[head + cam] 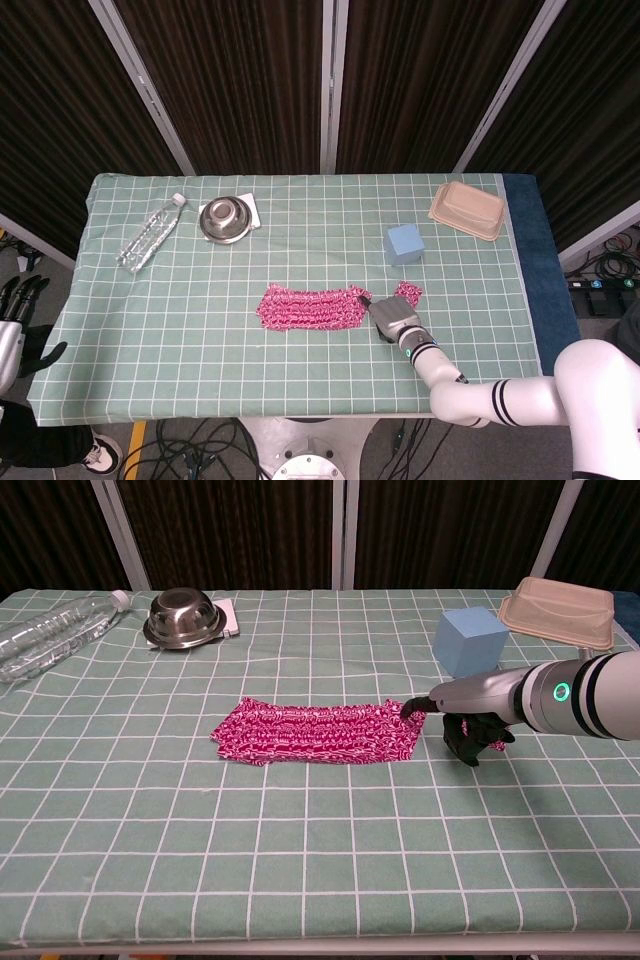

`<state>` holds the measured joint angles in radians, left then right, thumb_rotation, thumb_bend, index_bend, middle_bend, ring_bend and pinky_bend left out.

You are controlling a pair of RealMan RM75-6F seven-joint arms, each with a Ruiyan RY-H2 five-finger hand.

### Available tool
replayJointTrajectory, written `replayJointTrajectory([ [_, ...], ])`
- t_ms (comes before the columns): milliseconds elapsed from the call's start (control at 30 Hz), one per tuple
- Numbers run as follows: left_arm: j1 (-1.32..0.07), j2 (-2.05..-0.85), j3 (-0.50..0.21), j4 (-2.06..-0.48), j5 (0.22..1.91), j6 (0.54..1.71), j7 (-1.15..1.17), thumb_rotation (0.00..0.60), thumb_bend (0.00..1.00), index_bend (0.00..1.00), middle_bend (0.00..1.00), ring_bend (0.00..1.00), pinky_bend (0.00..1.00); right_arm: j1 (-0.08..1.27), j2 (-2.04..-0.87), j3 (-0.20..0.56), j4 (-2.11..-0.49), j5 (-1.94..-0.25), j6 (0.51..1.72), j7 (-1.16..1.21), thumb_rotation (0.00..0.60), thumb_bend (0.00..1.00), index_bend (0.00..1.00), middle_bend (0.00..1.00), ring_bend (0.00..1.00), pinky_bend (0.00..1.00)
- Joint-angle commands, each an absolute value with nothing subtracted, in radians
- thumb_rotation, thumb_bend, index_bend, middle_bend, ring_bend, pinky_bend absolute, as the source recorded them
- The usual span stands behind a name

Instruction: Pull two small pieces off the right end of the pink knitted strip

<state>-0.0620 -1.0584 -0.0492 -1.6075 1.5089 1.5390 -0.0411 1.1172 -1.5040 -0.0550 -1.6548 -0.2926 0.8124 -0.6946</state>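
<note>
The pink knitted strip (310, 307) (315, 732) lies flat mid-table. One small pink piece (408, 292) lies just right of it, partly behind my right hand (392, 316) (468, 723); the chest view hides it. That hand hovers low at the strip's right end. One finger (415, 706) stretches out and touches the strip's upper right corner, and the others hang curled under the palm. Nothing is held in it. My left hand (12, 325) hangs off the table's left edge, fingers straight and empty.
A blue cube (404, 244) (471, 640) stands just behind the right hand. A beige lidded tray (467, 210) (558, 610) sits at the back right. At the back left are a steel bowl (225, 218) (182, 617) and a lying plastic bottle (150, 232) (50, 635).
</note>
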Motion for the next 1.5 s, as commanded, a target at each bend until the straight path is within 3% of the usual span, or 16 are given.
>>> replayJointTrajectory([
  [33, -0.061, -1.058, -0.049, -1.606, 1.510, 1.541, -0.043, 0.600, 0.19, 0.10, 0.08, 0.00, 0.14, 1.124, -1.501, -0.064, -1.662, -0.284, 0.815, -0.702, 0.600, 1.00, 0.00, 0.88, 0.87, 0.76],
  [400, -0.071, -1.060, -0.060, -1.619, 1.495, 1.526, -0.032, 0.600, 0.19, 0.10, 0.08, 0.00, 0.14, 1.115, -1.442, -0.119, -1.753, -0.315, 0.863, -0.713, 0.600, 1.00, 0.12, 0.88, 0.87, 0.76],
  [1167, -0.072, -1.051, -0.061, -1.650, 1.506, 1.535, 0.001, 0.600, 0.19, 0.10, 0.08, 0.00, 0.14, 0.985, -1.269, -0.293, -1.979, -0.544, 0.922, -0.686, 0.600, 1.00, 0.18, 0.88, 0.87, 0.76],
  [1367, -0.068, -1.049, -0.057, -1.650, 1.512, 1.540, 0.000, 0.600, 0.19, 0.10, 0.08, 0.00, 0.14, 0.951, -1.236, -0.310, -2.026, -0.627, 0.949, -0.678, 0.600, 1.00, 0.18, 0.88, 0.87, 0.76],
  [1500, -0.067, -1.049, -0.056, -1.648, 1.514, 1.544, -0.003, 0.600, 0.19, 0.10, 0.08, 0.00, 0.14, 0.912, -1.216, -0.277, -2.029, -0.709, 1.002, -0.631, 0.600, 1.00, 0.18, 0.88, 0.87, 0.76],
])
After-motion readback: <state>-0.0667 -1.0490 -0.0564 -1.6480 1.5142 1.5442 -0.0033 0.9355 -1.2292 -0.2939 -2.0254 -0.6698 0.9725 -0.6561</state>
